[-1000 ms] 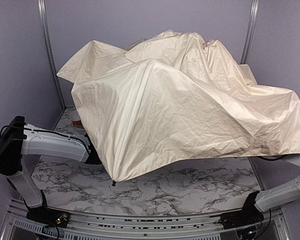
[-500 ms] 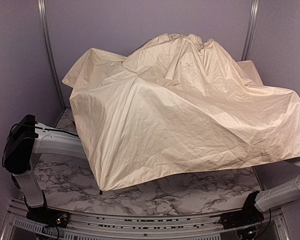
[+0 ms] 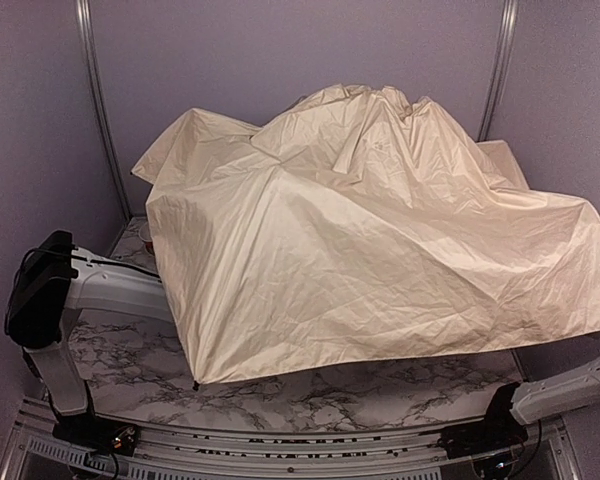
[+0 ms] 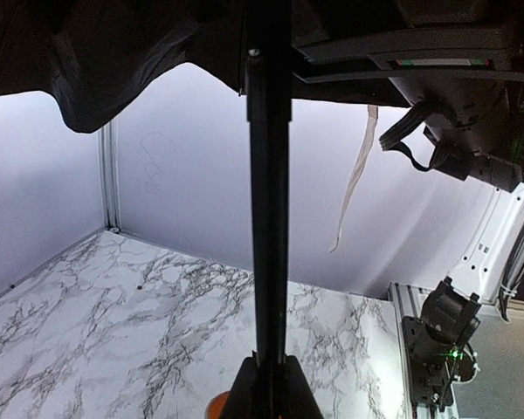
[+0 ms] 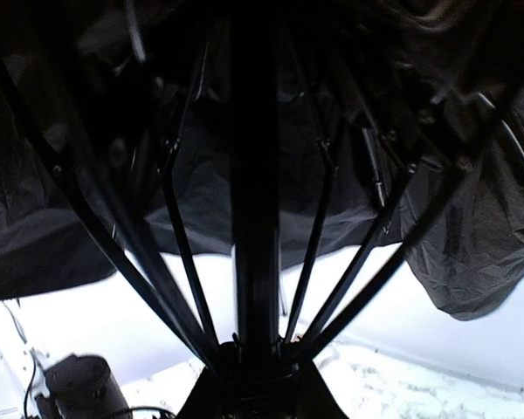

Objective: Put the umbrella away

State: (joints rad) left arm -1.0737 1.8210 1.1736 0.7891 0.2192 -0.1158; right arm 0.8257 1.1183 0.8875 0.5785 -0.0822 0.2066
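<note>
The umbrella stands half open, and its cream canopy drapes over most of the table, hiding both grippers in the top view. In the left wrist view its thin black shaft runs straight up the middle, and my left gripper is shut on it at the bottom edge. The black underside hangs above. In the right wrist view my right gripper is shut around the hub where the black ribs meet the shaft. The handle is out of view.
The marble table shows along the front and left side in the top view, and widely in the left wrist view. An orange object lies just behind my left fingers. The right arm and a hanging cream strap are close under the canopy. Purple walls and a metal post enclose the table.
The canopy has sagged lower, and its front left tip has dropped toward the table and shifted left. The left arm's elbow has moved slightly inward.
</note>
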